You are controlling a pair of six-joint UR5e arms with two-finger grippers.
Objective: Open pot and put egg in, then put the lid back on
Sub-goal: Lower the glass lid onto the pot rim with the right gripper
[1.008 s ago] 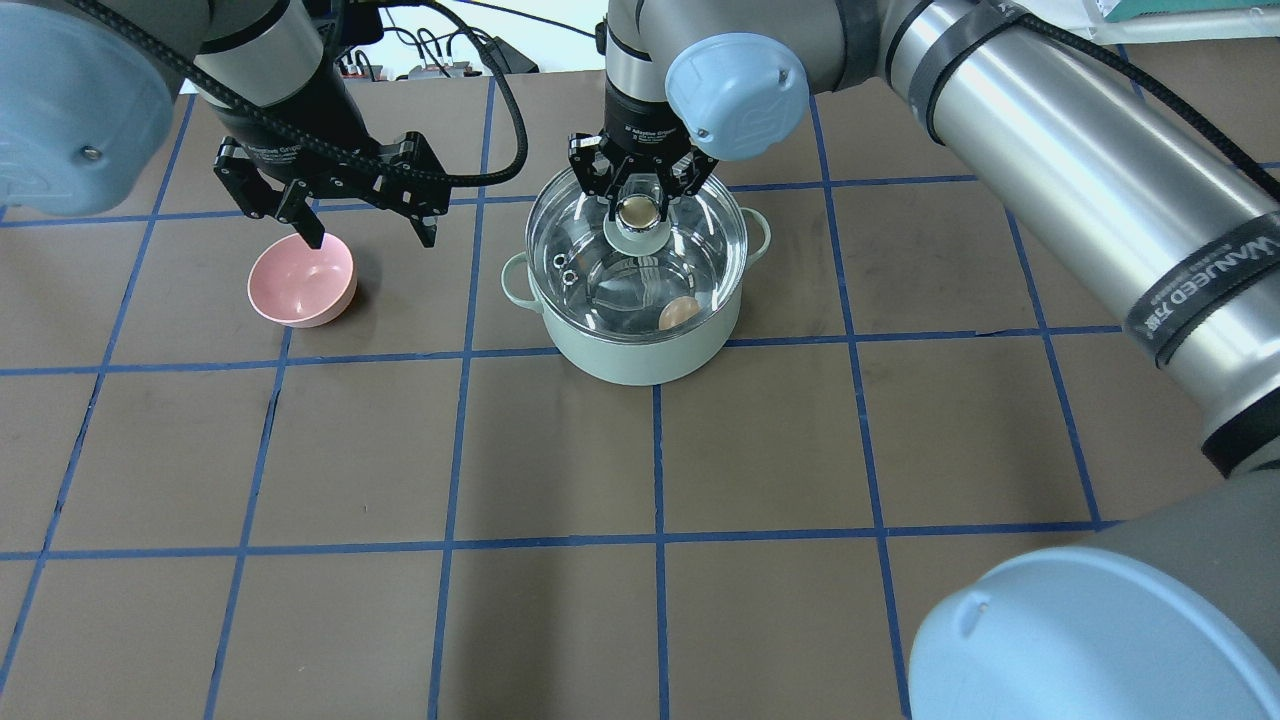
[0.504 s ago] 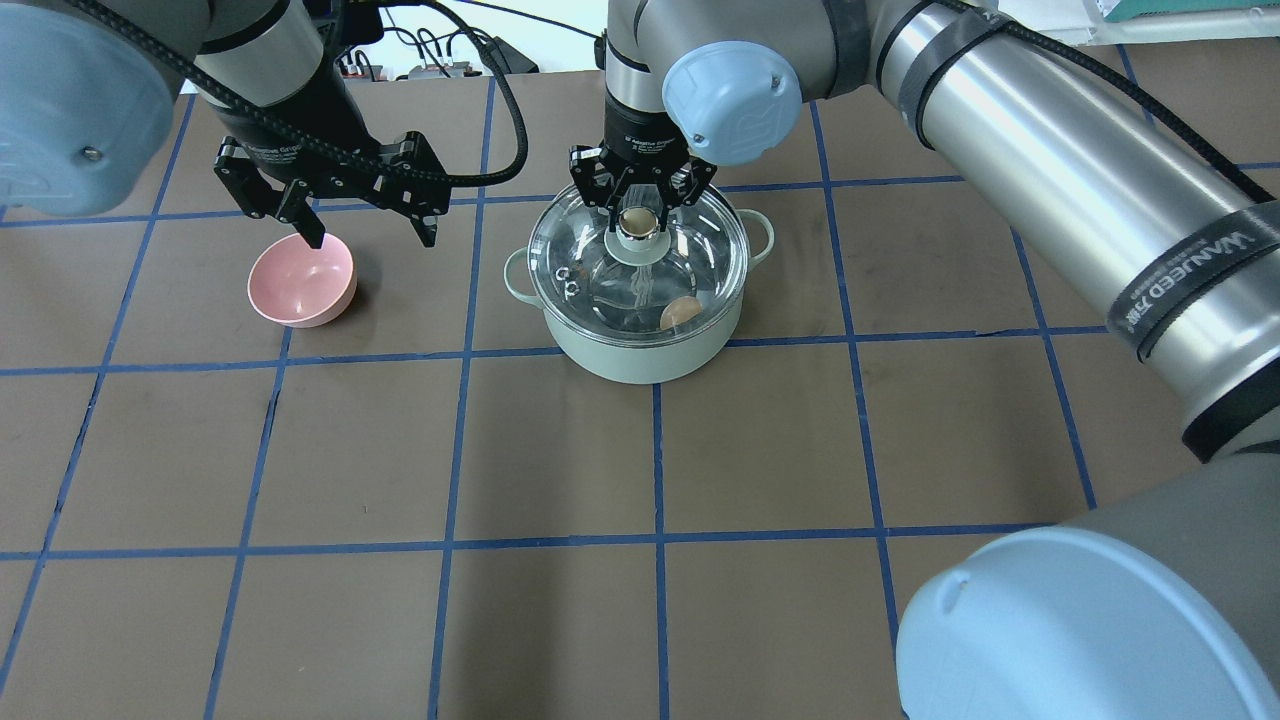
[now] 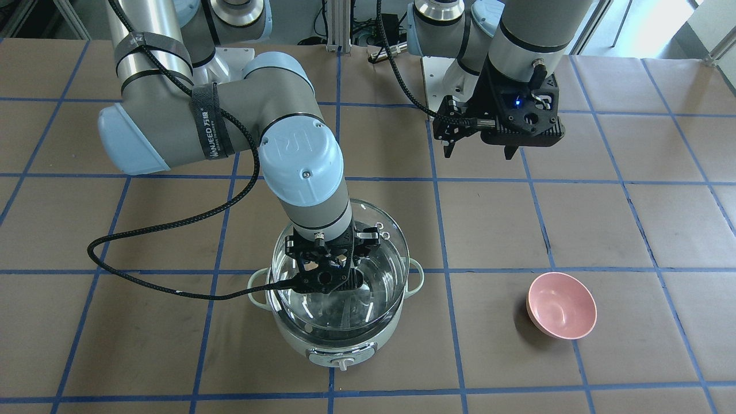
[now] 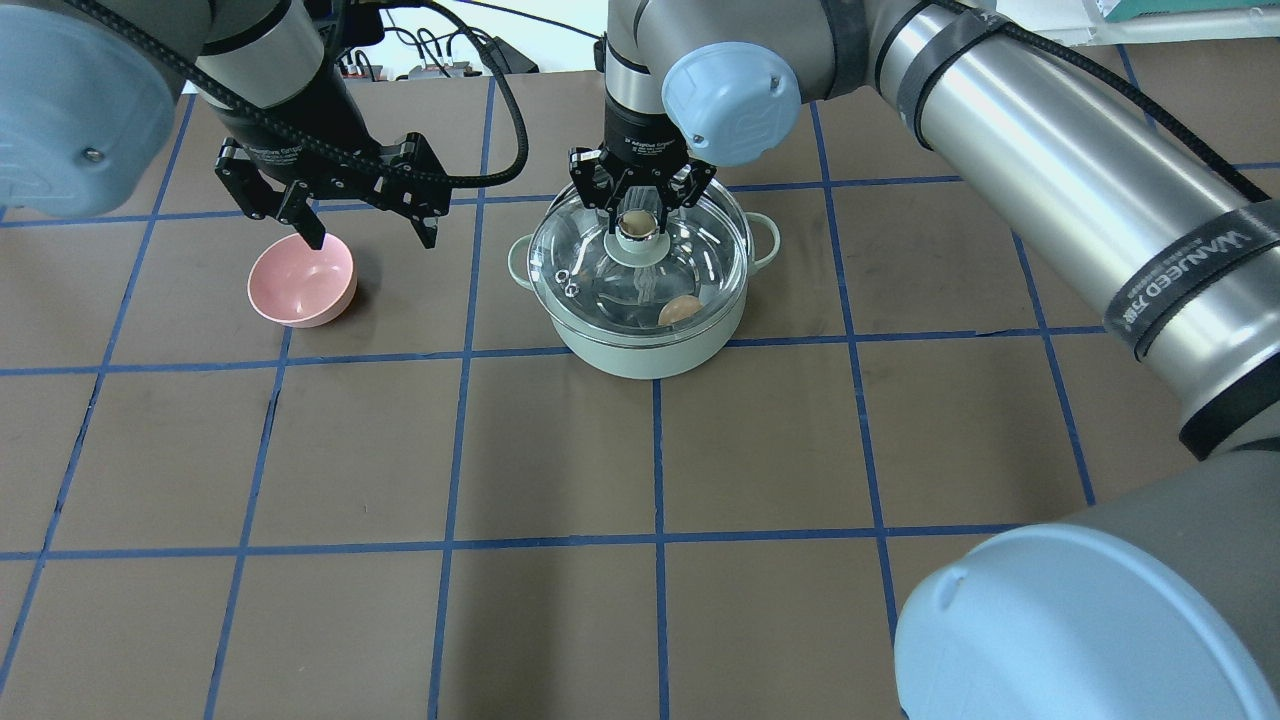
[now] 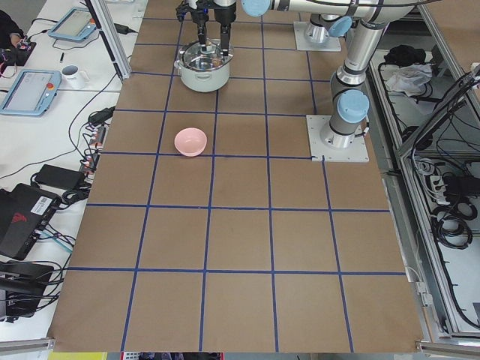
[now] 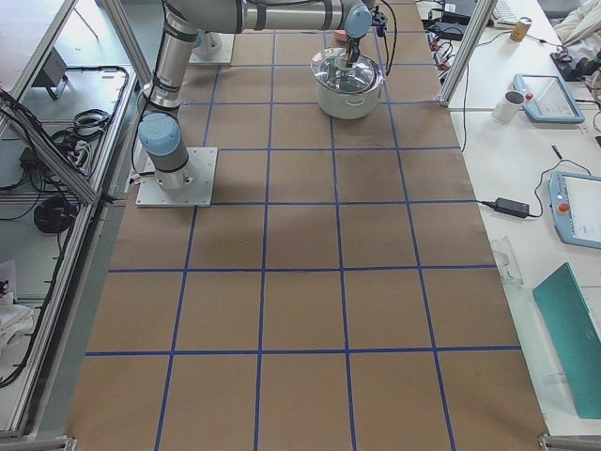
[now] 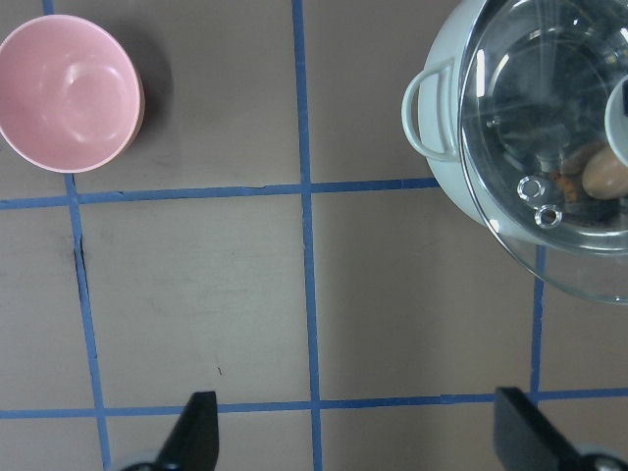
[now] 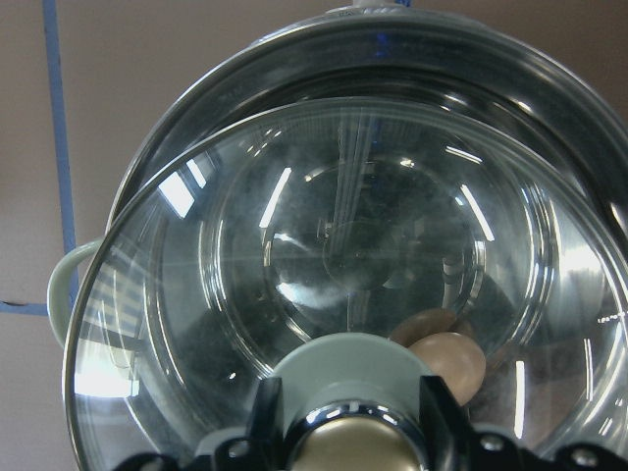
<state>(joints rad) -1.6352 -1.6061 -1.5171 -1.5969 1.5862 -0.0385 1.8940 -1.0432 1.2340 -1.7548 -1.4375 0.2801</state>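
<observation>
Exterior left, brown paper tabletop (image 5: 240, 240) (blue tape grid (image 5: 240, 209)), pot (image 5: 202, 79), cables (image 5: 454, 225) alongside

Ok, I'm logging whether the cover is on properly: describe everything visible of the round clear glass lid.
The round clear glass lid is a pot-wide disc with a pale green knob capped in shiny beige and two metal-ringed vent holes near one edge. The right gripper is shut on the knob. The lid is over the mint-green pot, slightly off-centre in the right wrist view; whether it rests on the rim is unclear. The tan egg shows through it.
</observation>
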